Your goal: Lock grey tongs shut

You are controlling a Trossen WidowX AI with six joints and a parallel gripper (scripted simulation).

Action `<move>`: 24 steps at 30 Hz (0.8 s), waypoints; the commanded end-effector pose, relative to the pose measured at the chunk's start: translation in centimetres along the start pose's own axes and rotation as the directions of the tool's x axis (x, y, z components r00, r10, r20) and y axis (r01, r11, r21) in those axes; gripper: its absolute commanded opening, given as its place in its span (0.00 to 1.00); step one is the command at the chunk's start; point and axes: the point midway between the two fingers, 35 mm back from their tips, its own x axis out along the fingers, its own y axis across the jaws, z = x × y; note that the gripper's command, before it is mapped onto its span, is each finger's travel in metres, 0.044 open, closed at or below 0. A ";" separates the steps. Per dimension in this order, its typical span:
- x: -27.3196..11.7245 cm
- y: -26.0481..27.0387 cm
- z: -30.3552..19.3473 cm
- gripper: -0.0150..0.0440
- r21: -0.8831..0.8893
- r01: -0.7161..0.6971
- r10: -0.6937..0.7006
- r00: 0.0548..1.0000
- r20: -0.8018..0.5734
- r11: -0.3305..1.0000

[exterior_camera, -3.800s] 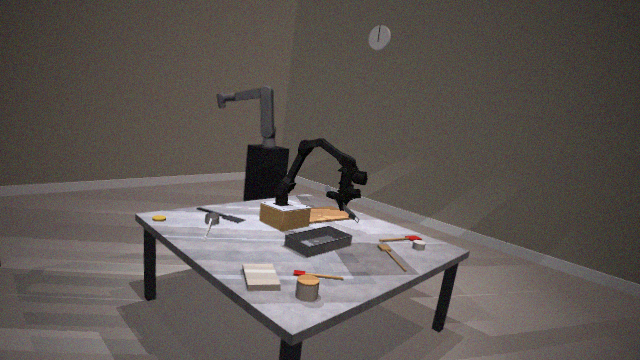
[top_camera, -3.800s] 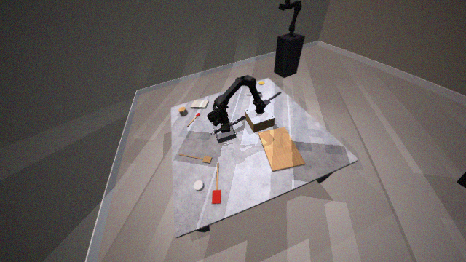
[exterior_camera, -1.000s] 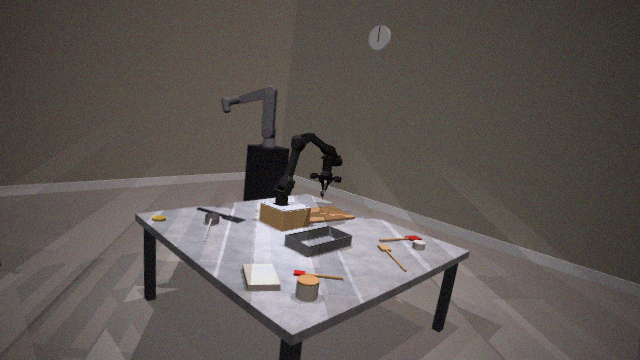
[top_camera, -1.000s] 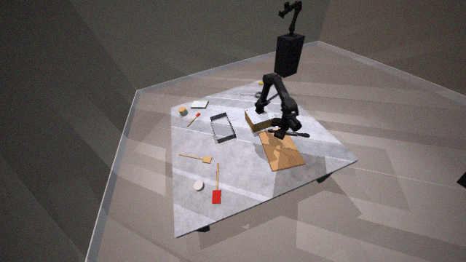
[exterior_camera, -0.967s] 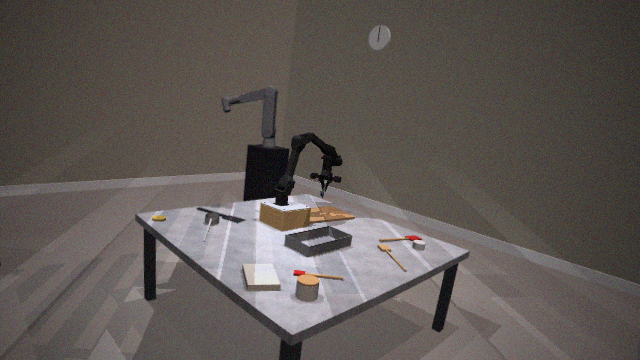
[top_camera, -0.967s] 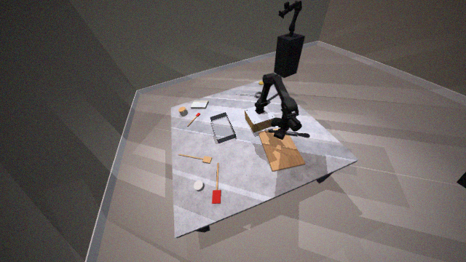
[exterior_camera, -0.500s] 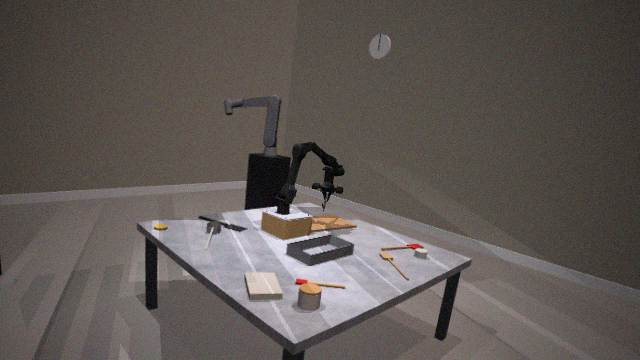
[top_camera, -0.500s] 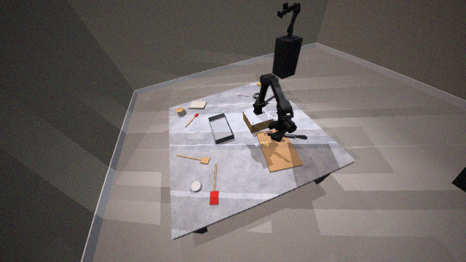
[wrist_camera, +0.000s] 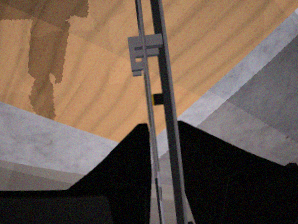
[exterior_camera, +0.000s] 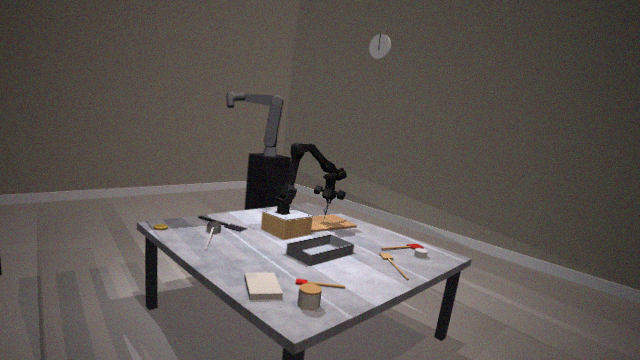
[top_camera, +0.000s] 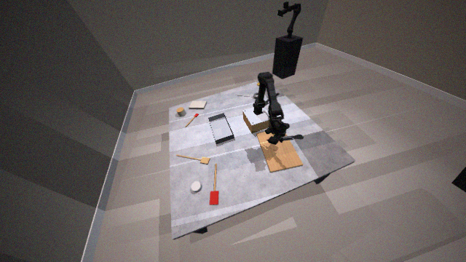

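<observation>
My gripper [top_camera: 278,138] [exterior_camera: 328,201] [wrist_camera: 160,132] is shut on the grey tongs [top_camera: 293,137] [wrist_camera: 166,80], above the wooden board [top_camera: 287,160] [exterior_camera: 345,225] [wrist_camera: 100,75]. In the wrist view the two tong arms run close together, nearly parallel, with a narrow gap and a grey bracket across them beyond the fingertips. In the top view the tongs stick out to the right of the gripper, past the board's edge. Their tilt is hard to tell, and whether the hinge is locked does not show. The roasting tin [top_camera: 224,140] [exterior_camera: 300,254] stands apart, without the tongs.
A wooden box [top_camera: 260,126] [exterior_camera: 285,225] stands beside the board at the arm's base. Red-headed and wooden spatulas, a small white round thing [top_camera: 196,186] [exterior_camera: 421,253], a pale block [top_camera: 197,105] [exterior_camera: 263,285] and a wooden-topped jar [top_camera: 180,112] [exterior_camera: 309,297] lie farther off.
</observation>
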 end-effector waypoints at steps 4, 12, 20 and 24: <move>-0.1 0.7 -0.1 0.00 0.013 0.002 0.000 0.984 -0.179 1.000; -0.3 1.0 0.1 0.00 0.003 -0.002 0.002 0.967 -0.256 1.000; -0.7 0.9 0.5 0.00 -0.042 -0.017 0.000 0.931 -0.364 0.999; -1.0 0.8 0.8 0.00 -0.043 -0.015 -0.005 0.904 -0.428 0.999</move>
